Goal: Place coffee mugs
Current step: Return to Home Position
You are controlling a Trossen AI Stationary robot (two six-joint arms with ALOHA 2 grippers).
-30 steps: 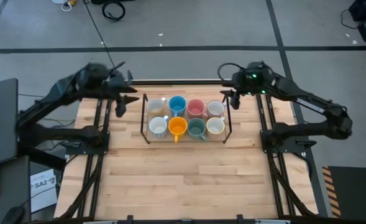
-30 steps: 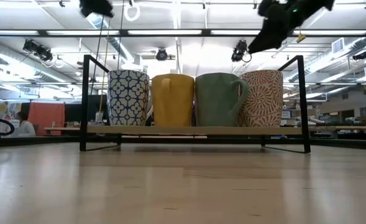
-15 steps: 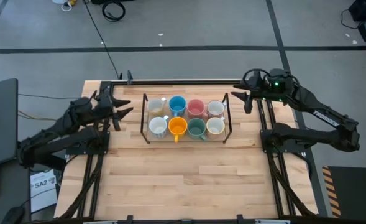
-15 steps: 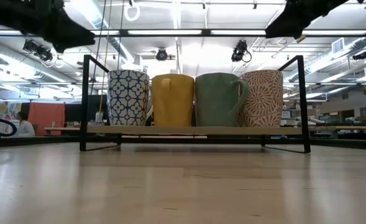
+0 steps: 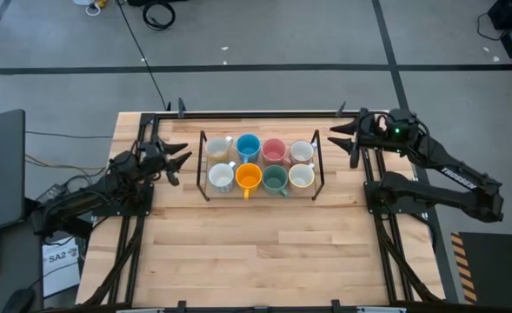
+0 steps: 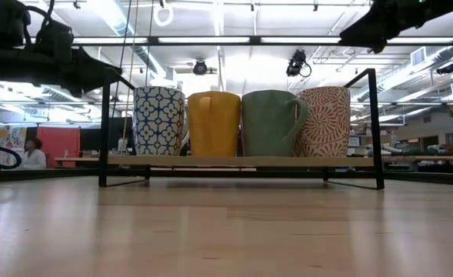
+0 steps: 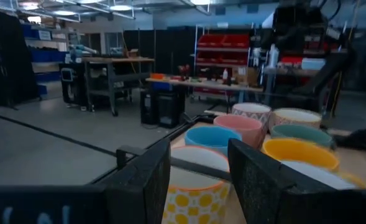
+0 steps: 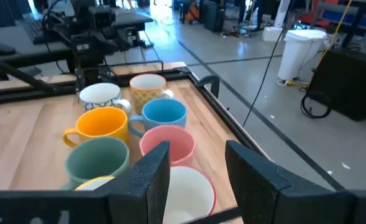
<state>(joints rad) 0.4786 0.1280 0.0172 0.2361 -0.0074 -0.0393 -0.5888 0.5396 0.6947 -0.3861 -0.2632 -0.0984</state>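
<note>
Eight mugs stand upright in two rows on a black wire rack (image 5: pixel 201 167) with a wooden base, at the table's far middle. The far row holds a yellow-patterned cream mug (image 5: pixel 216 148), a blue one (image 5: pixel 248 146), a pink one (image 5: pixel 274 150) and a white one (image 5: pixel 301 151). The near row holds a white (image 5: pixel 222 177), an orange (image 5: pixel 249 176), a green (image 5: pixel 275 178) and a cream mug (image 5: pixel 302 176). My left gripper (image 5: pixel 179 159) is open, just left of the rack. My right gripper (image 5: pixel 342 139) is open, just right of it. Both grippers are empty.
The rack's black frame (image 6: pixel 372 123) rises above the mugs' rims at both ends. Bare wooden tabletop (image 5: pixel 256 243) stretches from the rack to the near edge. Black rails (image 5: pixel 142 200) run along the table's left and right sides. Beyond the table lies a workshop room.
The right arm has drawn back from the rack. The left arm has folded down and toward the table's left near side, its gripper sinking beside the rack. The right gripper has moved toward the right edge. The mugs have stayed in place.
</note>
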